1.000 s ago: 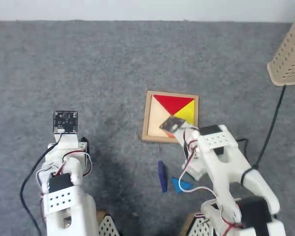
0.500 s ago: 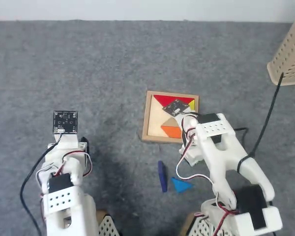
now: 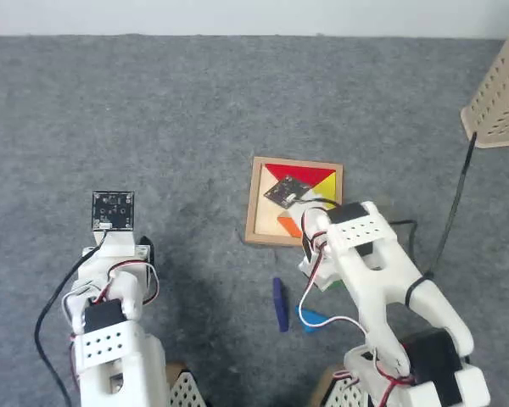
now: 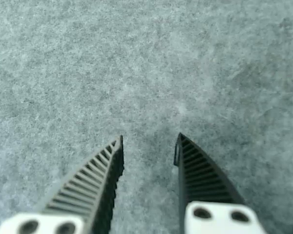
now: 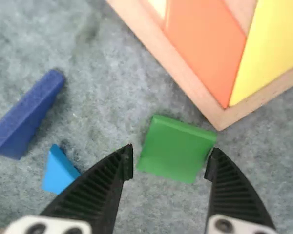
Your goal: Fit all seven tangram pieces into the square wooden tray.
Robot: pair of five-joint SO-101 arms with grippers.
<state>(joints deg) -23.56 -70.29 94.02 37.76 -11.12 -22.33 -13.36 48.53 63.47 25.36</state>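
Observation:
The square wooden tray [image 3: 254, 203] holds a red triangle [image 3: 297, 175], a yellow triangle [image 3: 326, 199] and an orange piece [image 3: 288, 225]. In the right wrist view, my right gripper [image 5: 168, 158] is open, its fingers either side of a green square [image 5: 176, 148] lying on the carpet just outside the tray's corner [image 5: 185, 80]. The orange piece [image 5: 205, 48] and yellow triangle [image 5: 276, 44] lie inside. A dark blue piece [image 5: 24, 117] and a light blue triangle [image 5: 58, 170] lie nearby. My left gripper [image 4: 150, 144] stands open over bare carpet.
The dark blue piece [image 3: 278, 303] and light blue triangle [image 3: 312, 318] lie on the grey carpet in front of the tray, beside the right arm [image 3: 369, 254]. The left arm [image 3: 110, 288] stays at the near left. A perforated beige container [image 3: 500, 93] stands at the far right.
The right arm's wrist now partly covers the orange piece in the tray, and the arm has shifted left, partly covering the light blue triangle. The left arm kept still.

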